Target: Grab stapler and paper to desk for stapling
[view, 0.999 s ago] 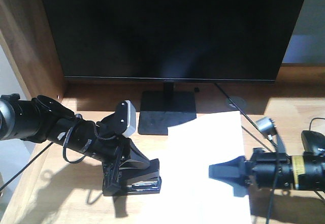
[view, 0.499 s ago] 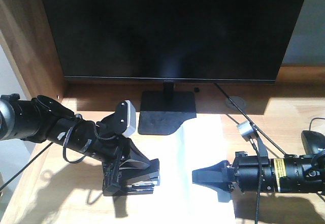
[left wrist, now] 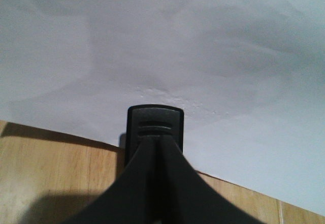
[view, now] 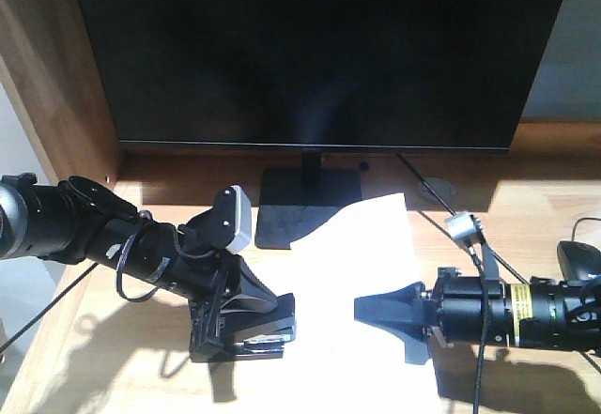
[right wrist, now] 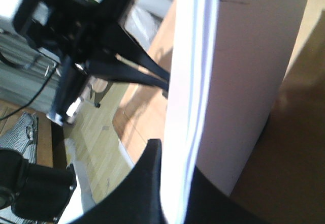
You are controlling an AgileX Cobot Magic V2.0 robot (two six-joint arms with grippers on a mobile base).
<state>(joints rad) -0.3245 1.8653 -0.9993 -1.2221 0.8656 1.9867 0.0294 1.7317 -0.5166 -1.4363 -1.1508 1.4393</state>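
The black stapler (view: 268, 323) sits on the wooden desk (view: 103, 358), just left of the white paper (view: 366, 273). My left gripper (view: 218, 331) is shut on the stapler; in the left wrist view its closed jaws (left wrist: 155, 141) meet over the stapler's black end (left wrist: 155, 117), which overlaps the paper's (left wrist: 177, 46) edge. My right gripper (view: 362, 313) comes in from the right and is shut on the paper. In the right wrist view my right gripper (right wrist: 177, 163) pinches the sheet (right wrist: 249, 71), which is held on edge.
A large black monitor (view: 310, 48) on a black stand (view: 310, 209) fills the back. A wooden side panel (view: 47, 85) rises at the left. A black mouse (view: 582, 259) and cables lie at the right, by a cable grommet (view: 437, 189).
My right gripper has moved left with the paper, and the sheet's left edge has swung closer to the stapler. The left arm and the stapler have stayed still.
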